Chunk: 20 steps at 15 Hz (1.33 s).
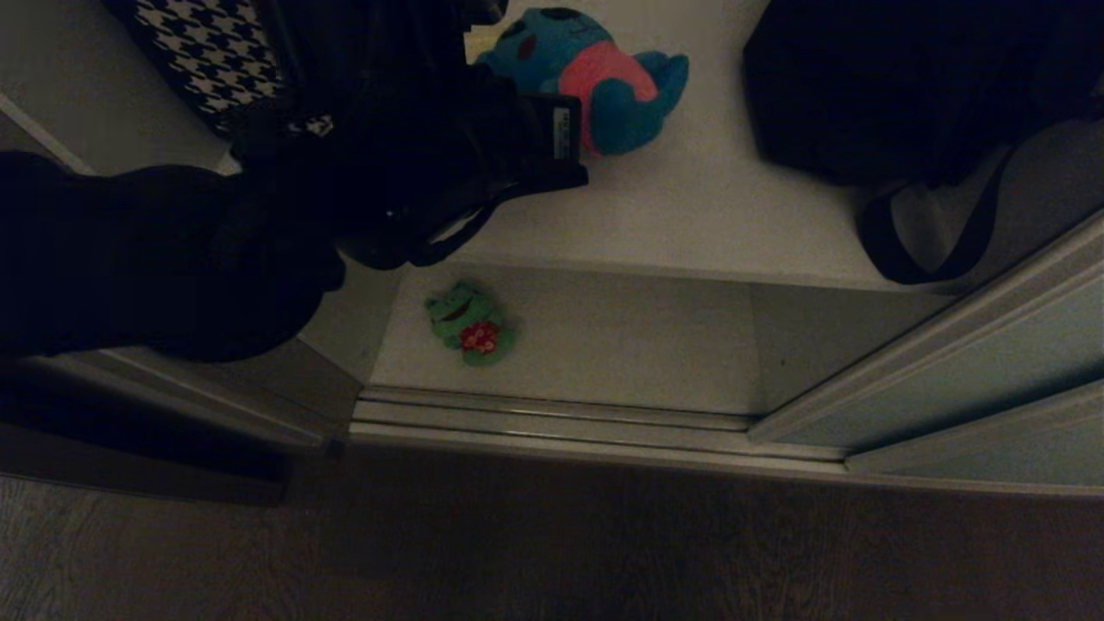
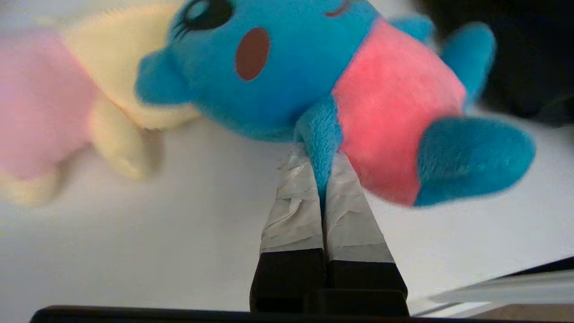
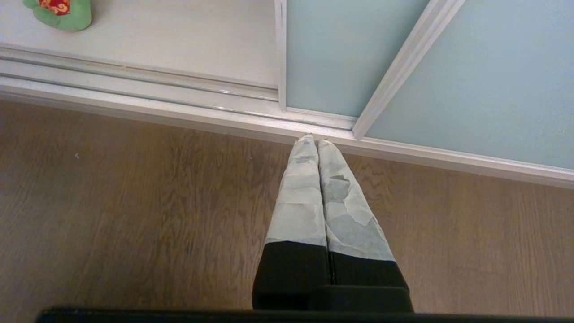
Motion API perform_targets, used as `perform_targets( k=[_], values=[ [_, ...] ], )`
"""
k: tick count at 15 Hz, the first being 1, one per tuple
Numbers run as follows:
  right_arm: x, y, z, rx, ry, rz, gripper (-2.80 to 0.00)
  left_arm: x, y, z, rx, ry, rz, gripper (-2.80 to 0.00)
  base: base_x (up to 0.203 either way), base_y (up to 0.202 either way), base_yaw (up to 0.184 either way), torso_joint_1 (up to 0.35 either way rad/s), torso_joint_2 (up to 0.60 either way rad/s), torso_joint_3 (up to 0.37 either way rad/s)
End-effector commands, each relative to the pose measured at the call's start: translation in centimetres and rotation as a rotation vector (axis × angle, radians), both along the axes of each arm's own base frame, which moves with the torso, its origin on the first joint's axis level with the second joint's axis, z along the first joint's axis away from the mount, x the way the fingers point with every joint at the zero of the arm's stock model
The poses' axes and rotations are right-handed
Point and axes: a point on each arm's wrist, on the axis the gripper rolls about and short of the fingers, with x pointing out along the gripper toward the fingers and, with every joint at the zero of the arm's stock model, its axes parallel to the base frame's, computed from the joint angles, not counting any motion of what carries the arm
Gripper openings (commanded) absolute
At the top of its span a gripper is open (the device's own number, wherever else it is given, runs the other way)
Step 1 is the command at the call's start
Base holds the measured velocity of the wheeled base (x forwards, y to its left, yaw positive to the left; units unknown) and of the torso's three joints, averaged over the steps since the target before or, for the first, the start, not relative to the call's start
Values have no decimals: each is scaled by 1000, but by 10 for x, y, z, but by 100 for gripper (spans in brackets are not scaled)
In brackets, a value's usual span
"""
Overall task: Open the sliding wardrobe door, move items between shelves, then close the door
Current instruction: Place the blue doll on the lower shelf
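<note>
The blue plush toy (image 2: pixel 287 80) lies on the upper shelf (image 1: pixel 690 216), its arm pinched between the closed jaws of the left gripper (image 2: pixel 320 157); the cream-yellow toy (image 2: pixel 112 89) sits just beside it. The green toy (image 1: pixel 470 325) lies on the lower shelf (image 1: pixel 621 345), near the floor track (image 1: pixel 552 423). The sliding wardrobe door (image 3: pixel 350 54) stands pushed aside. The right gripper (image 3: pixel 316 142) hangs over the wooden floor (image 3: pixel 134 202), jaws pressed together, empty.
</note>
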Motion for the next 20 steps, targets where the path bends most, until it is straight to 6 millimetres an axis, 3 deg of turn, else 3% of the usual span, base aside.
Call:
perform_targets(
  k=[1,4,13,20],
  values=[
    [0,0,0,-2,0,0,-280,-20,9,13,-22,-16,0,-280,0,0,0,0,0,0],
    [0,0,0,0,1,0,-280,-28,10,0,8,32,22,-280,0,0,0,0,0,0],
    [0,0,0,-1,0,0,-280,-61,57,5,-9,74,131,-280,0,0,0,0,0,0],
    [0,0,0,0,1,0,-280,-83,82,-8,-8,111,153,-280,0,0,0,0,0,0]
  ],
)
